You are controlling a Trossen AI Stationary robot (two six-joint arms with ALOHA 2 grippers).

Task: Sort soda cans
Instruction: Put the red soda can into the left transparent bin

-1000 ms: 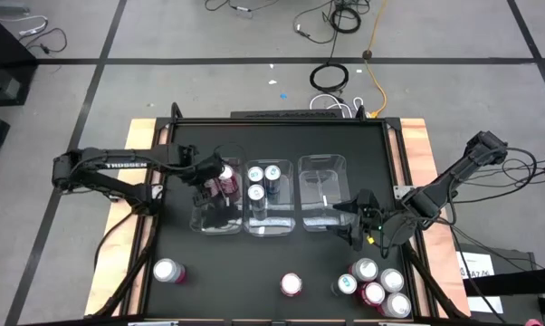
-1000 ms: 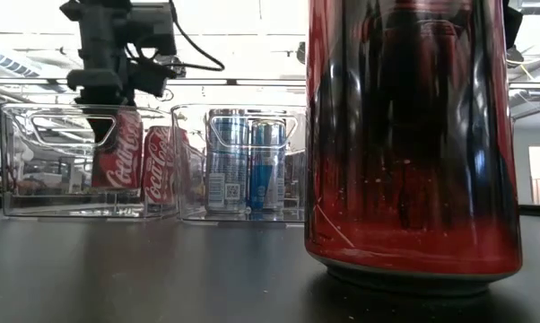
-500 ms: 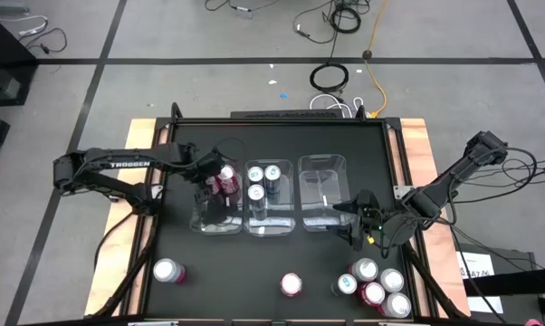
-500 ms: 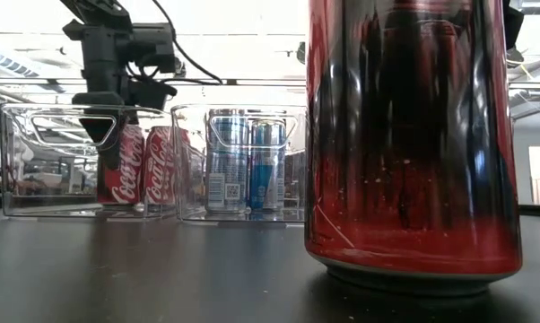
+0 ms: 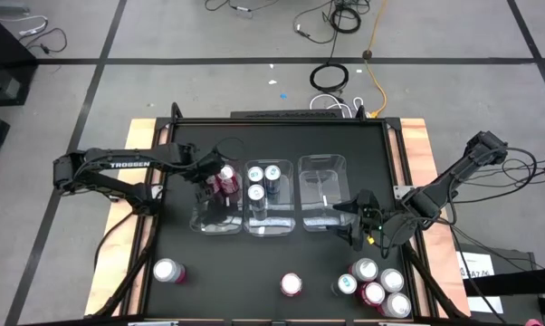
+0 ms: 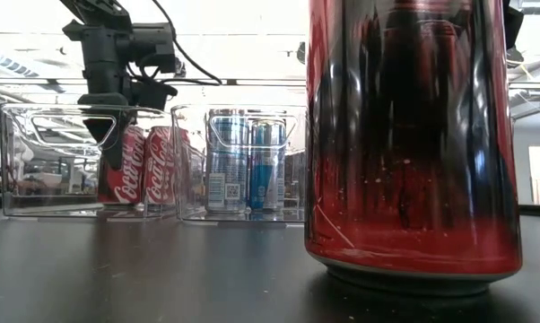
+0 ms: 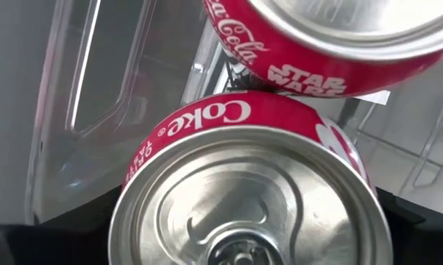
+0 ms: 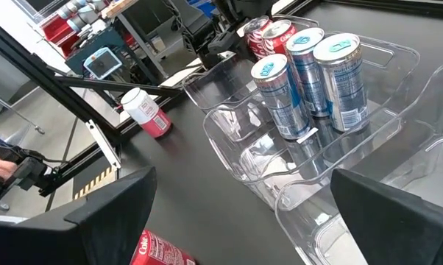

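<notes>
My left gripper point(image 5: 211, 181) reaches down into the left clear bin point(image 5: 200, 222) and is shut on a red soda can point(image 6: 119, 175). That can stands beside a second red can point(image 6: 165, 166). Three blue cans point(image 5: 263, 181) stand in the middle bin. The right bin point(image 5: 322, 172) holds nothing. My right gripper point(image 5: 357, 228) hovers open and empty at the right bin's near right corner. More cans stand on the table: one point(image 5: 168, 270) near left, one point(image 5: 291, 284) near centre, and a cluster point(image 5: 378, 285) near right. My left gripper comes from above, pointing down, with a finger point(image 6: 108, 144) on either side of the red can's upper wall point(image 7: 137, 173), just below the silver top point(image 7: 251, 206). The can stands upright with its bottom point(image 6: 119, 201) on the bin floor, close to the second red can point(image 7: 324, 44).
A red can point(image 6: 413, 135) stands right in front of the low camera and blocks much of that view. The three clear bins sit side by side mid-table. Bare black table point(image 5: 227, 272) lies between the bins and the near cans.
My left gripper has moved down into the left bin, carrying the red can with it. The can hung clear above the bin floor a second ago and now stands on it beside the other red can. For the last half second nothing has moved.
</notes>
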